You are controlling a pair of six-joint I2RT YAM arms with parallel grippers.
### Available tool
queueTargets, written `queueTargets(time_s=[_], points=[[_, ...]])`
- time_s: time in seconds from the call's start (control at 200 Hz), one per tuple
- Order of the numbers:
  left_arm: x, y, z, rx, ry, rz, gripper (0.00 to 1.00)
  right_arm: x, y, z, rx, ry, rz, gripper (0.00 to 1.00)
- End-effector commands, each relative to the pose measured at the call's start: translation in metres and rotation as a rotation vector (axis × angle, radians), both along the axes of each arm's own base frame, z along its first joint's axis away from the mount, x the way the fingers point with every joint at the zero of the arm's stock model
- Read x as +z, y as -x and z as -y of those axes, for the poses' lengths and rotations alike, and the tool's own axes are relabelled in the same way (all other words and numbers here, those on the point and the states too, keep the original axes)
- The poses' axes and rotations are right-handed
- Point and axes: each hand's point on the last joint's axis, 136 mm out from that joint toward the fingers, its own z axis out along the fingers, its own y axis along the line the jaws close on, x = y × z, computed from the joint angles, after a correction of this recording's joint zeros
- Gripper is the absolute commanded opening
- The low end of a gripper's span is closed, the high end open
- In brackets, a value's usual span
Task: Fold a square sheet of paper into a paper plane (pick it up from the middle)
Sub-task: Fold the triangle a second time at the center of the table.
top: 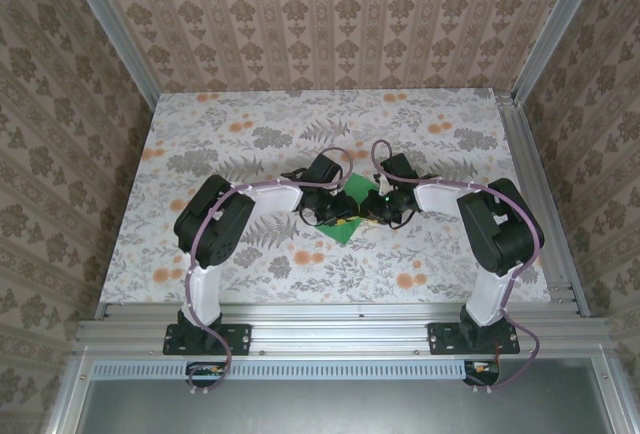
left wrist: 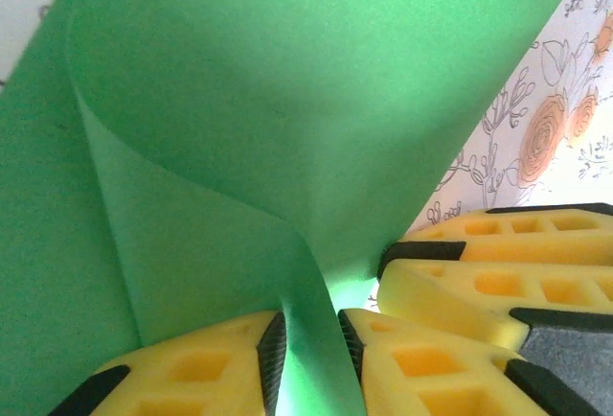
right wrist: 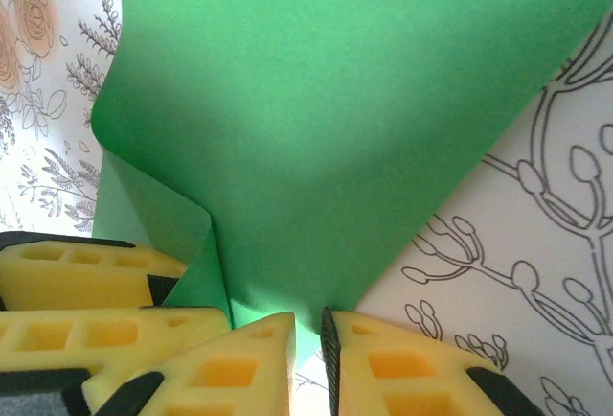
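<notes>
Meeting nose to nose over the middle of the floral table (top: 250,114), slightly toward its near edge, our two arms work the square sheet of paper (top: 343,230), which rises between them in a loose curl with no sharp crease showing. Our right gripper (right wrist: 308,330) does not pinch the paper; its jaws are slightly apart. Our left gripper (left wrist: 311,339) shows a narrow gap with the paper running through it; whether it bites, we cannot tell. We judge this the first centre fold, barely begun. Next, we reckon, one claw must anchor the sheet while the other lays edge on edge and presses a crease.
</notes>
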Motion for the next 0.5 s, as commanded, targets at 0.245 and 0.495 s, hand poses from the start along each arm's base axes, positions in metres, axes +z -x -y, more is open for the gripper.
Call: queueTargets(time_s=[0.245,0.495], points=[[-0.019,0.004,-0.007,0.021,-0.017,0.006,0.49,0.014,0.009,0.0,-0.012,-0.038,0.008,0.2],[-0.012,0.003,-0.004,0.024,0.02,0.02,0.52,0.035,0.012,0.011,-0.057,-0.084,0.038,0.21]])
